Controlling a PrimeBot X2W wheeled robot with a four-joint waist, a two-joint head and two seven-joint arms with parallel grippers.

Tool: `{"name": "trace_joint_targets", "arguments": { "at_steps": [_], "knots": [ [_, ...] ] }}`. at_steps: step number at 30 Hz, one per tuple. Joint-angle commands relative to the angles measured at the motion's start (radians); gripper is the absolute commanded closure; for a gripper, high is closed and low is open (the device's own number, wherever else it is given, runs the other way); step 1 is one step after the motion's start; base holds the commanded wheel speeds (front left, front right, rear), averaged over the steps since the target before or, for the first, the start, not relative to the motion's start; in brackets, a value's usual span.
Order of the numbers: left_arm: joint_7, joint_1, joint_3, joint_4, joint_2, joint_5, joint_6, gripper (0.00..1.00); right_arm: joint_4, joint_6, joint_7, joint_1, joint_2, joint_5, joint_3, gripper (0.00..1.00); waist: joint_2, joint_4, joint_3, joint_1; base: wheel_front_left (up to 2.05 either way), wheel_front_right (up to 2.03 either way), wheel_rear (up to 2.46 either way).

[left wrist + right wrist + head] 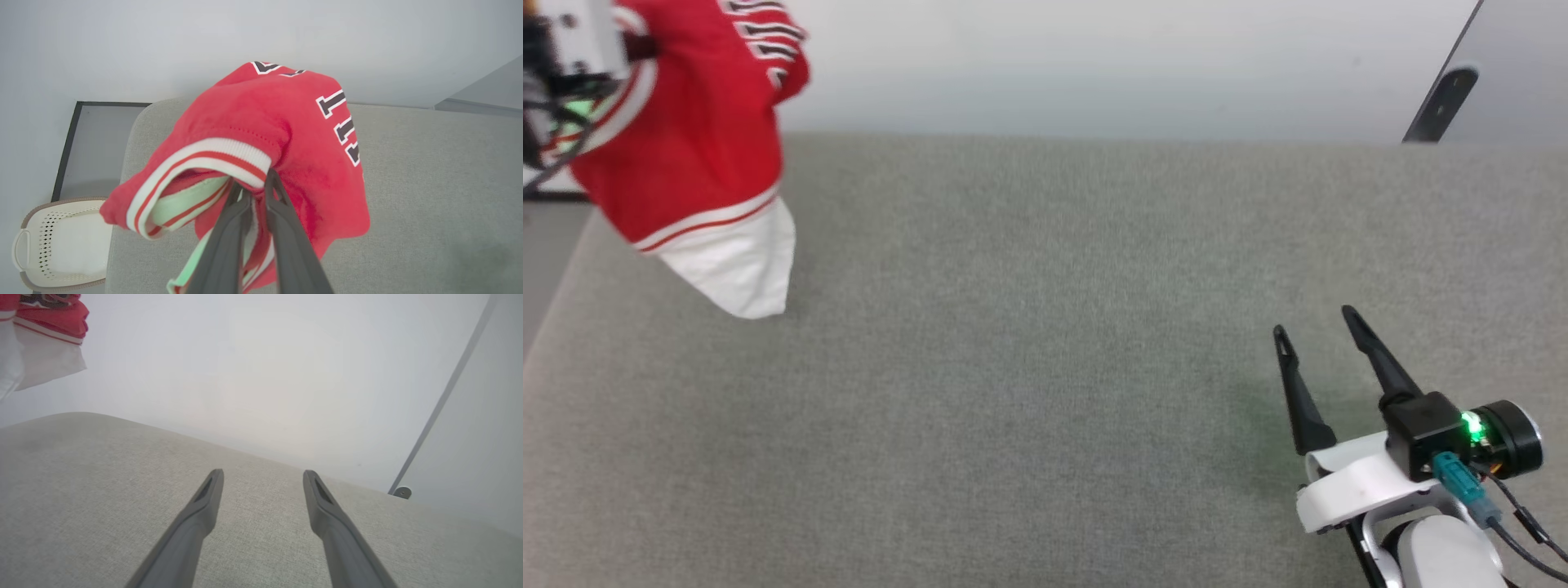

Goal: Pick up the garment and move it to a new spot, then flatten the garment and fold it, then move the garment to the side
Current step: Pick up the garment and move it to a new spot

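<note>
The garment (pixel 694 139), a small red jersey with a white sleeve and black lettering, hangs in the air over the far left of the grey padded table (pixel 1045 367). In the left wrist view my left gripper (pixel 253 183) is shut on the garment (pixel 282 143) at its white-and-red striped neck trim, and the cloth drapes over the fingertips. My right gripper (pixel 1319 320) is in the air over the table's front right, open and empty. The right wrist view shows its fingers (pixel 212 490) spread over bare cloth, with the garment (pixel 49 318) dangling at the top left.
A white perforated basket (pixel 61 245) stands on the floor beyond the table's left end. A pale wall runs behind the table. A dark bracket (pixel 1441 102) sits at the far right corner.
</note>
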Motion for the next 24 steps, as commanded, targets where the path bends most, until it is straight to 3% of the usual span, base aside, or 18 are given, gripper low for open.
{"name": "trace_joint_targets", "arguments": {
  "at_steps": [1,9,18,24],
  "knots": [
    [0.003,-0.003,-0.001,-0.008,-0.008,-0.005,0.002,1.00,0.002,-0.001,-0.006,0.010,0.000,0.004,-0.007,0.00,-0.0001,0.003,-0.048,0.0000,0.00,0.00,0.00],
    [0.038,0.061,-0.008,-0.097,-0.090,-0.058,-0.003,1.00,0.041,-0.001,-0.013,-0.019,0.000,-0.046,-0.136,0.00,-0.0001,-0.049,-0.066,0.0000,0.00,0.00,0.00],
    [0.107,0.124,-0.053,-0.211,-0.195,-0.084,0.031,1.00,0.096,-0.002,-0.017,-0.056,0.000,-0.113,-0.302,0.00,-0.0001,-0.142,-0.064,0.0000,0.00,0.00,0.00],
    [0.138,0.163,-0.081,-0.264,-0.242,-0.090,0.060,1.00,0.126,-0.001,-0.018,-0.072,0.000,-0.137,-0.361,0.00,-0.0001,-0.206,-0.066,0.0000,0.00,0.00,0.00]
  ]
}}
